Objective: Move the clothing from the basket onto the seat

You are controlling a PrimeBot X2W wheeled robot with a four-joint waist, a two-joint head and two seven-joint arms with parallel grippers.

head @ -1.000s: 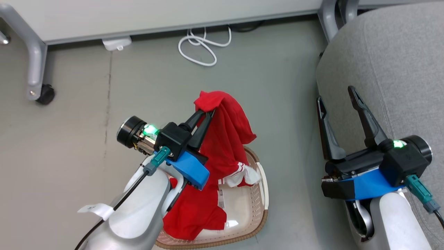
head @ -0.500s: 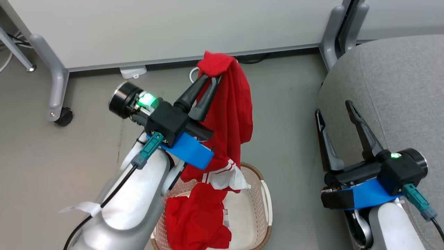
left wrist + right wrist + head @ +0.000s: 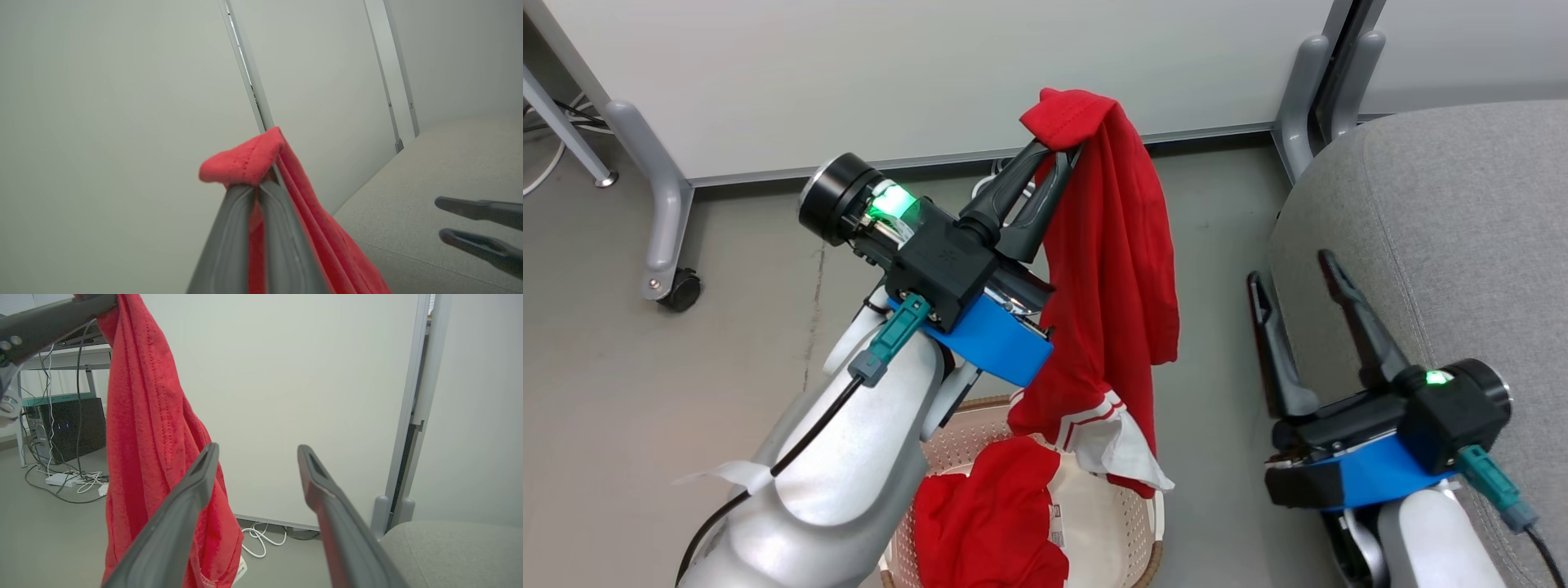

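Above the basket, the clothing is pinched at its top fold by the closed left gripper, its hem perhaps clear of the rim. It should be carried high, right of the basket, to the seat. The left arm is raised and angled upward; the right gripper is held open, empty.

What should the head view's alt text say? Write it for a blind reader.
The left gripper, shut, holds a soft bright-red garment with white trim hanging over the cream-white perforated plastic basket, where more red fabric lies. The right gripper stands open beside the large grey woven-fabric seat.
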